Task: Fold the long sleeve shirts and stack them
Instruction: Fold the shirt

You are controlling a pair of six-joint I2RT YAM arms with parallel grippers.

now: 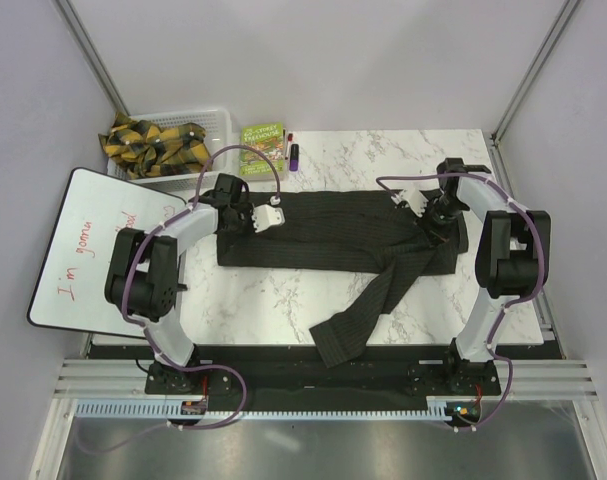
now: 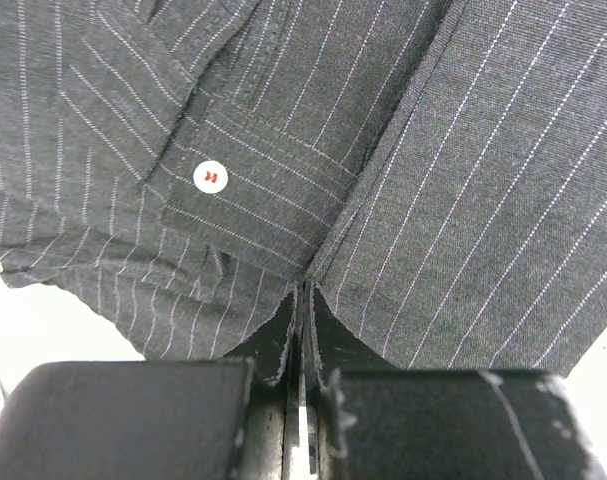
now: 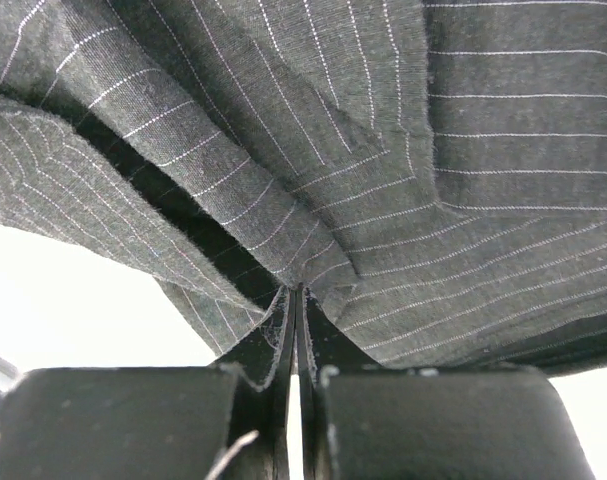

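At left of desk [image 1: 268,300], grips the left end of the long sleeve shirt [image 1: 323,235] in left jaws, closed tight on cloth near a white button [image 2: 210,176]. Spans mid-desk as a folded band, one sleeve [image 1: 373,300] trailing toward the near edge. At right, pinches the shirt's right end in right jaws, likewise closed.

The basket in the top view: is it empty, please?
No, the basket holds a bundle of yellow-and-black cloth.
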